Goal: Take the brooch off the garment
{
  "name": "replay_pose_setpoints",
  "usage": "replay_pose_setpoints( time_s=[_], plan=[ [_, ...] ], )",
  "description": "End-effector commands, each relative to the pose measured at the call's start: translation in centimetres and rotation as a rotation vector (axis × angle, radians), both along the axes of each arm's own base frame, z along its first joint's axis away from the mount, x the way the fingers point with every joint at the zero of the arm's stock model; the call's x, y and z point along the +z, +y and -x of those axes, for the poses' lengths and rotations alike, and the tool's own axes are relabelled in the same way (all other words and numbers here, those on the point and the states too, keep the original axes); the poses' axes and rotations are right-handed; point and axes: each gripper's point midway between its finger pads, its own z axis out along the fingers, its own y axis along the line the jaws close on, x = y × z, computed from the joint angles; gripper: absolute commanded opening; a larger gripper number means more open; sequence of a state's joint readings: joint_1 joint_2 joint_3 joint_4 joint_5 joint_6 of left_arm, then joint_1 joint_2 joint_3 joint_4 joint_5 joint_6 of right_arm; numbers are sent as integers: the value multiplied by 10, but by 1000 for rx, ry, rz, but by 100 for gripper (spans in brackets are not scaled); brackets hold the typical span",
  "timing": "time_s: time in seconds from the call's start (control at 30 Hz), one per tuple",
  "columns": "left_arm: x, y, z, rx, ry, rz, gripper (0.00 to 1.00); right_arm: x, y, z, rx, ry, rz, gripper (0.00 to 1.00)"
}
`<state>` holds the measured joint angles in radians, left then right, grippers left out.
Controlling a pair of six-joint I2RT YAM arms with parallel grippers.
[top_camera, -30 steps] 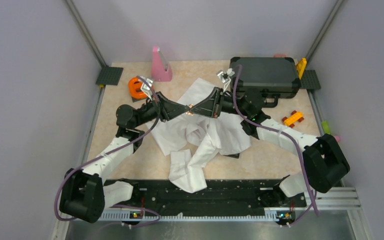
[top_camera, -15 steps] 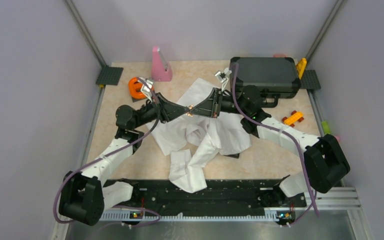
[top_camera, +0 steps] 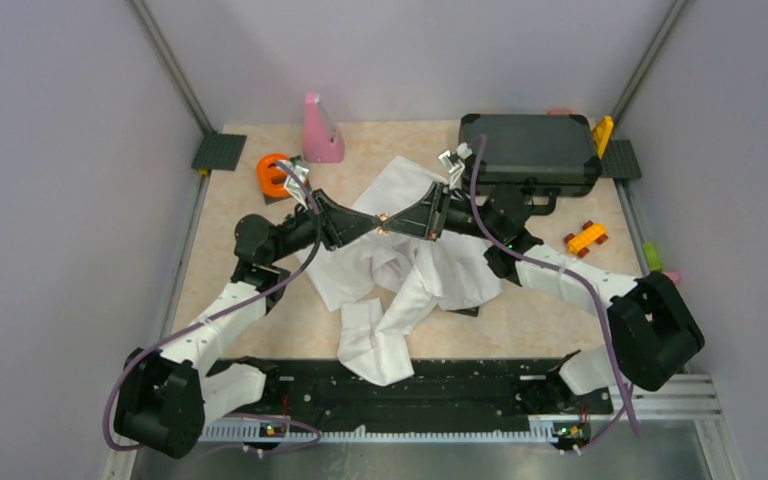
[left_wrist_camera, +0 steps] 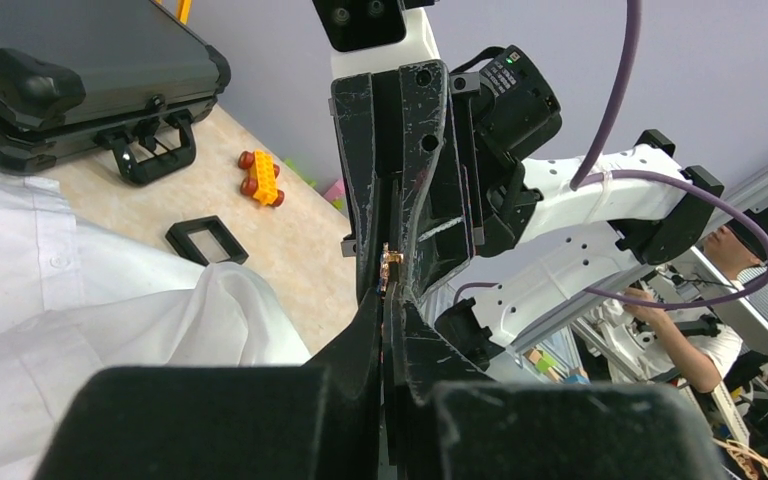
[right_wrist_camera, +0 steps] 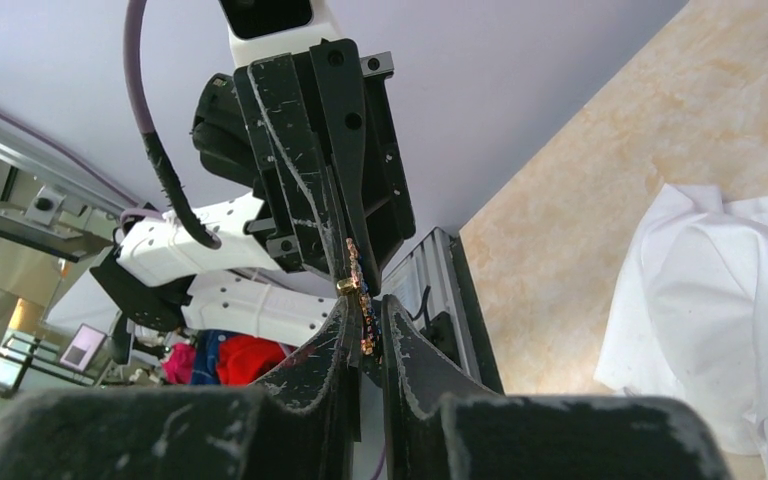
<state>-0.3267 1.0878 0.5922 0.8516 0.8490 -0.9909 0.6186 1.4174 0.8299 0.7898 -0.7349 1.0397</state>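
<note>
The garment (top_camera: 400, 270) is a white long-sleeved shirt lying crumpled in the middle of the table. It also shows in the left wrist view (left_wrist_camera: 80, 300) and the right wrist view (right_wrist_camera: 730, 310). My left gripper (top_camera: 372, 224) and right gripper (top_camera: 396, 220) meet tip to tip well above it. The brooch (top_camera: 384, 219) is a tiny gold ornament held between the two tips, clear of the cloth. In the left wrist view the left jaws are shut with the brooch (left_wrist_camera: 392, 262) at their tip. In the right wrist view the brooch (right_wrist_camera: 362, 300) sits between the nearly closed right jaws.
A black case (top_camera: 530, 150) stands at the back right, close behind the right arm. A yellow toy car (top_camera: 586, 236) is in front of its right end. A pink object (top_camera: 321, 132) and an orange ring (top_camera: 272, 176) are at the back left. A small black square tray (left_wrist_camera: 207, 240) lies by the shirt.
Both grippers stay tip to tip on the brooch. The meeting point and the left arm have hardly moved.
</note>
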Motion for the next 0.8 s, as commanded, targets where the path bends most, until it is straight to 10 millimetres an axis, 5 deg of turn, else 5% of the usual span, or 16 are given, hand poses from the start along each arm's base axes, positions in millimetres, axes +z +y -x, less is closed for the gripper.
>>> replay_pose_setpoints(
  time_s=[0.0, 0.4, 0.53, 0.77],
  plan=[
    [31, 3, 19, -21, -158, 43, 0, 3, -14, -28, -164, -8, -9, 7],
    [22, 5, 4, 50, -124, 9, 0, 13, -20, -18, -156, -111, -11, 28],
    [22, 5, 2, 52, -130, 4, 0, 13, -20, -11, -127, -142, -6, 43],
    [19, 5, 2, 50, -138, -12, 0, 17, -27, -6, -149, -211, 18, 49]
  ],
)
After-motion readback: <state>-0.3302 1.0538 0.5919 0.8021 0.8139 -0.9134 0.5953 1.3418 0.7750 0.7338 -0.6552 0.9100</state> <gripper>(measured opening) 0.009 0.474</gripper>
